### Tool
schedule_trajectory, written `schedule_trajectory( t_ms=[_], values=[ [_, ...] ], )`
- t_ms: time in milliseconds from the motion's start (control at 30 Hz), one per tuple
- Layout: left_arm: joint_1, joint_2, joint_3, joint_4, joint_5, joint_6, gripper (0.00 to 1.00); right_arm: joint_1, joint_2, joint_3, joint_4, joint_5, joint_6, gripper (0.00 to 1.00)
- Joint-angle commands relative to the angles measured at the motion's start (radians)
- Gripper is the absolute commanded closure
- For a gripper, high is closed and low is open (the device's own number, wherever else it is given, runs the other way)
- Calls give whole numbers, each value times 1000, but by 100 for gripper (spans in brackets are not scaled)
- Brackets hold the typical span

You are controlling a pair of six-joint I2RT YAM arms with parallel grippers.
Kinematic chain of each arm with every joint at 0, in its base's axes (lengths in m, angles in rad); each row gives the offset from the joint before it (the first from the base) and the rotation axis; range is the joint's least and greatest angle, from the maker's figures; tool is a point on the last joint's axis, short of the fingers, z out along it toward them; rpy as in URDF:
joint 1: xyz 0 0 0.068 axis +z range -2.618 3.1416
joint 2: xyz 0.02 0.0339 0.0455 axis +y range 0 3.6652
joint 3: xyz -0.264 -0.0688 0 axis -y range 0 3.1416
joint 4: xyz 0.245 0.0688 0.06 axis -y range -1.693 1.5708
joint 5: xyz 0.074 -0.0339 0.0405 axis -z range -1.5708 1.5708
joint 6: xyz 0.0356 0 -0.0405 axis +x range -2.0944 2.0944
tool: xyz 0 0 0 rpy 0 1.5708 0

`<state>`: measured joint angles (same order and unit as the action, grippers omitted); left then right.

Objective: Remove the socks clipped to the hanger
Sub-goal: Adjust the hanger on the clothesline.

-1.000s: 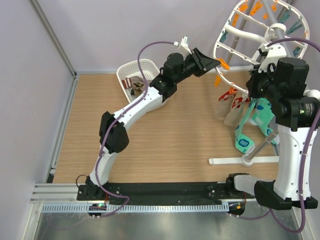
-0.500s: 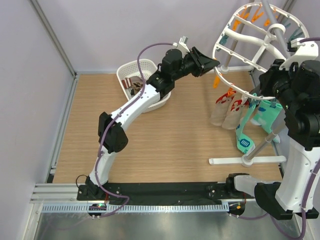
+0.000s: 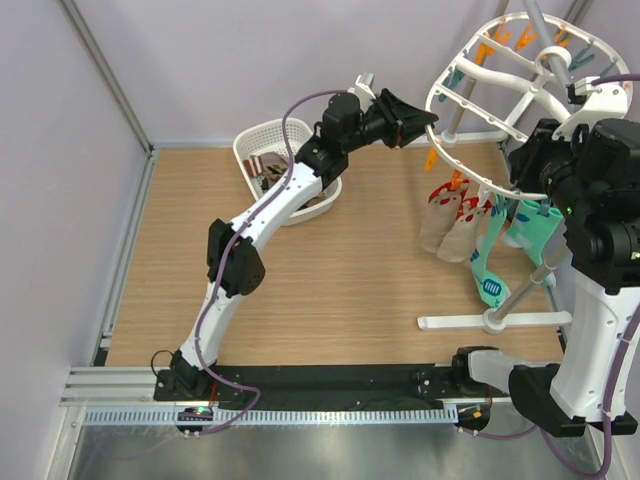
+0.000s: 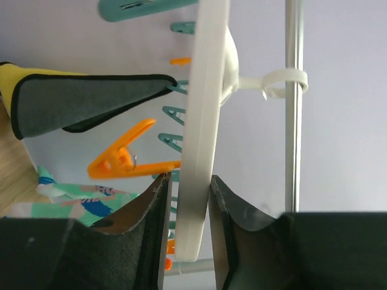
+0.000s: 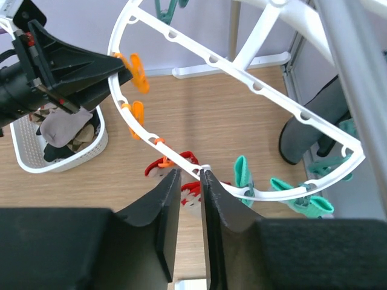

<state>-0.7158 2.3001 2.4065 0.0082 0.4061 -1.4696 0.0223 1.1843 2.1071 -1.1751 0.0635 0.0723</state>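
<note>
Left wrist: hand (image 4: 187, 184) clamps hanger (image 4: 204, 90) rim.

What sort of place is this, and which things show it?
Likely a robot lab bench staged for laundry: a walled-in wooden table, a white peg hanger holding socks, and a perforated basket.

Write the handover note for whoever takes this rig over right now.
Left end effector: clamped on the hanger rim.
Right end effector: slightly parted, holding nothing, tips near the rim.
Done: some socks lie in the basket.
Left: more socks, beige and teal among them, hang clipped to the hanger; unclip each.
</note>
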Motion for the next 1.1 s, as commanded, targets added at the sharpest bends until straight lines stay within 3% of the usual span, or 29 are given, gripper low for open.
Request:
schedule_trajectory(
  t_ms=[0,267,400,500,667,733,933,1067],
  values=[
    [32,39,29,143,-1,-109,65,-4,-6,-24,35,-37,6,72],
    [70,-1,-16,183,-36,-34,31,-4,-5,-75,48,-83,6,60],
    [99,-59,-73,225,-9,-3,27,-4,8,-98,46,-90,1,53],
    [118,-94,-102,156,14,78,26,-2,18,-111,43,-83,20,46],
    [128,-232,-197,-82,-45,406,25,1,-8,-189,64,-30,81,33],
    [128,-307,-300,-123,-103,468,25,7,-40,-266,75,7,118,33],
    [122,-412,-406,-292,-185,646,26,7,-127,-476,225,82,142,33],
    [105,-487,-474,-298,-214,696,26,7,-103,-489,285,50,147,33]
  ],
)
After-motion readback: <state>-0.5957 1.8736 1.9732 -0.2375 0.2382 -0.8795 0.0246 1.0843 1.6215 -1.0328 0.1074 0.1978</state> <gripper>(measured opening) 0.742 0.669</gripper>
